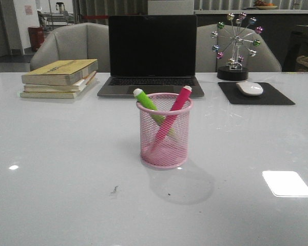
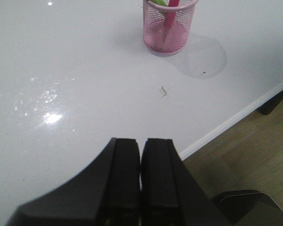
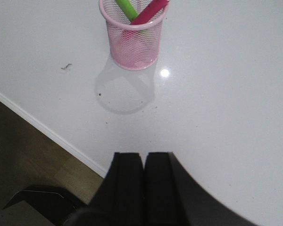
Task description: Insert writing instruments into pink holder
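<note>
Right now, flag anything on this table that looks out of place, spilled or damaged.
Nothing serious. Both pens, green and magenta, lean crossed inside the upright pink holder. The only blemish is a small dark scuff on the table in front of the holder, to its left.

The pink holder (image 1: 165,134) is a pink wire mesh with a solid pink rim. One pen (image 1: 150,104) is lime green, the other pen (image 1: 172,117) magenta pink; both have white tips. The tabletop (image 1: 56,174) is glossy white. Far behind are yellow-covered books (image 1: 60,77), a black-screened laptop (image 1: 152,51), a white mouse (image 1: 250,88) on a black mat (image 1: 277,96).
</note>
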Motion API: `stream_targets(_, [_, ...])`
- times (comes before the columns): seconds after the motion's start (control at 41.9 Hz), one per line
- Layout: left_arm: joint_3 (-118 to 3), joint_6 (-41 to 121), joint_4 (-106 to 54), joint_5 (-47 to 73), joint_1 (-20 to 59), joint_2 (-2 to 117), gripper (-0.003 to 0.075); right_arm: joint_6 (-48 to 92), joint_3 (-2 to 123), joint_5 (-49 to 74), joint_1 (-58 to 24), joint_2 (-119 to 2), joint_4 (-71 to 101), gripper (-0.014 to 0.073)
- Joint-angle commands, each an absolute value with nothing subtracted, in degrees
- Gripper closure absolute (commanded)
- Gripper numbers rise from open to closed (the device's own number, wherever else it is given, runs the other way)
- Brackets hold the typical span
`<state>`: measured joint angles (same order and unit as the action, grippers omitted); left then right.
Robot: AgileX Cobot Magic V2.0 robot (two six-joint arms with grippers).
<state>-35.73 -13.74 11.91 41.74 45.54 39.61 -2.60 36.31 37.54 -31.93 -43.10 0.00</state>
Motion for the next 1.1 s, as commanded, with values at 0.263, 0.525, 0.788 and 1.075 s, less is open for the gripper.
stream_targets(0.263, [-37.1, -14.3, 12.0, 38.0, 45.8, 38.8, 0.0629, -2.0, 37.9, 33.4, -31.9, -42.7, -1.0, 0.0522])
stream_targets(0.525, [-32.6, -5.3, 5.8, 28.8, 32.8, 30.8, 0.0617, -2.0, 37.9, 33.5, -31.9, -42.7, -1.0, 0.0522])
stream_targets(0.788, [-17.6, 8.9, -8.1, 13.8, 15.1, 16.5, 0.0621, -2.0, 37.9, 33.5, -31.9, -42.7, -1.0, 0.0522])
stream_targets(1.075, [-5.4, 8.9, -8.6, 8.4, 4.5, -1.7, 0.0621, -2.0, 37.9, 33.5, -31.9, -42.7, -1.0, 0.0522])
